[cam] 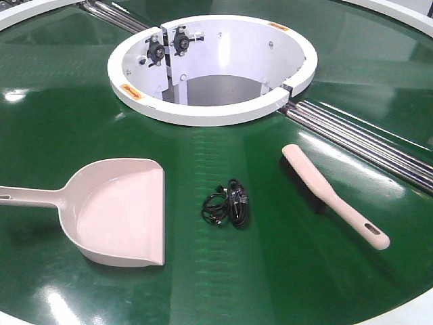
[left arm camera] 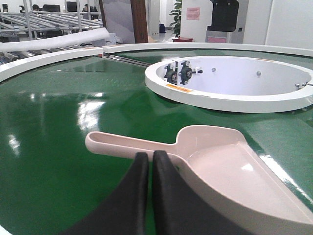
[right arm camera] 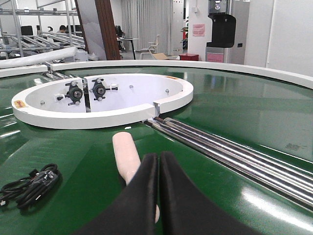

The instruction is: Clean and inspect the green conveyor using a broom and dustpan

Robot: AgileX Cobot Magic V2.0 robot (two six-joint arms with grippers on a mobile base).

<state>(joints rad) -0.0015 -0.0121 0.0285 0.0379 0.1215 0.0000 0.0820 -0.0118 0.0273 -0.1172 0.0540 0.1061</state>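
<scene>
Glossy dark-green conveyor [cam: 284, 284]. Beige-pink scoop dustpan [cam: 122, 210] lies toward its left edge, slim broom [cam: 331, 196] toward the right, black cable [cam: 226, 203] between. Left gripper [left arm camera: 150, 155] and right gripper [right arm camera: 158, 156] clenched, empty.

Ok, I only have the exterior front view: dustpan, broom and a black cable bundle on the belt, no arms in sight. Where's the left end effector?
Observer: The left wrist view shows the left end effector shut and holding nothing, its tips pointing at the dustpan where handle meets scoop.
Operator: And the right one?
Observer: The right end effector is shut too and holds nothing. It is aimed along the broom, whose rounded end shows just past its tips.
Operator: Anything beyond the belt?
Observer: Yes, metal racks stand in a workshop behind the green conveyor.
</scene>
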